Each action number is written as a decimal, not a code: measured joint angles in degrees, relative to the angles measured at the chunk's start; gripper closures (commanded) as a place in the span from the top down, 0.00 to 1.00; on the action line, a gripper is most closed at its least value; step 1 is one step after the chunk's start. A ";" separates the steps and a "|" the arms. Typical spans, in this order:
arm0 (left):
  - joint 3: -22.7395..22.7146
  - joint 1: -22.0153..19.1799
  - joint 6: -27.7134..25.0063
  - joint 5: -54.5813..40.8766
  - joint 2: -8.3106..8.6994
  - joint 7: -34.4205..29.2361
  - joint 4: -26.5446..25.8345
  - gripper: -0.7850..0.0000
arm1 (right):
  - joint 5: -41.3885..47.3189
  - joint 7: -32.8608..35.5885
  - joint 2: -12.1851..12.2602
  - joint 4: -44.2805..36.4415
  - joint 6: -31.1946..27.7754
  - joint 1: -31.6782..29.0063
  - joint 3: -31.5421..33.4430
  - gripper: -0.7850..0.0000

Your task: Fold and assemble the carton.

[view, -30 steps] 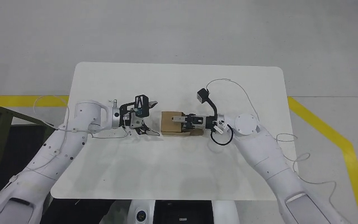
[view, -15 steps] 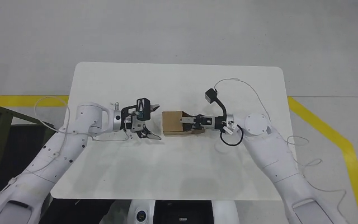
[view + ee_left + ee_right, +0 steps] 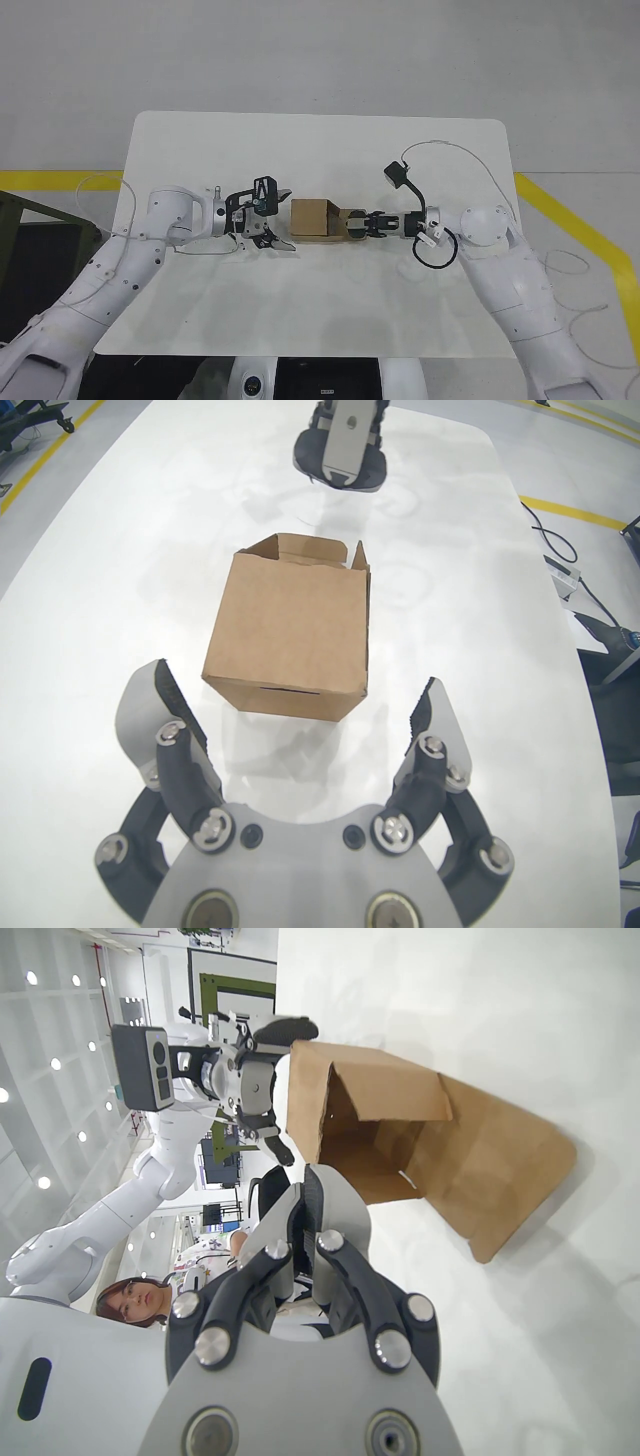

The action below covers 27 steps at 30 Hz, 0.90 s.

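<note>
Cardboard carton point(image 3: 315, 217) lies on its side at the middle of the table point(image 3: 200, 140). My left gripper point(image 3: 286, 219) gapes wide near its closed end; my right gripper point(image 3: 352, 223), fingers pressed together, sits just beside its open end.

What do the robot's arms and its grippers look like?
The left arm and right arm are smooth white tubes with round joints. The left gripper and right gripper each have two silver metal fingers with black ribbed pads, black links and shiny screws. Each wrist carries a black camera, and a thin white cable loops by the right arm.
</note>
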 measured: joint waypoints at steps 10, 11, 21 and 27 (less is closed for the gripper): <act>0.88 -0.44 2.68 -1.50 -1.48 -0.62 1.98 1.00 | -3.89 -0.26 1.12 -2.38 3.54 -4.21 0.14 0.00; 0.93 -0.51 2.72 -1.65 -1.60 -0.66 2.14 1.00 | -4.07 -0.71 1.14 -1.73 3.18 -4.17 0.11 0.00; 1.19 -0.83 -0.32 -1.06 -2.45 0.50 2.64 1.00 | -0.39 -5.56 -0.28 6.43 -3.63 -0.83 -4.73 0.00; 0.97 -0.45 -0.85 0.24 -2.73 1.28 2.84 1.00 | 1.60 -6.13 -1.23 10.36 -6.16 1.91 -7.61 0.00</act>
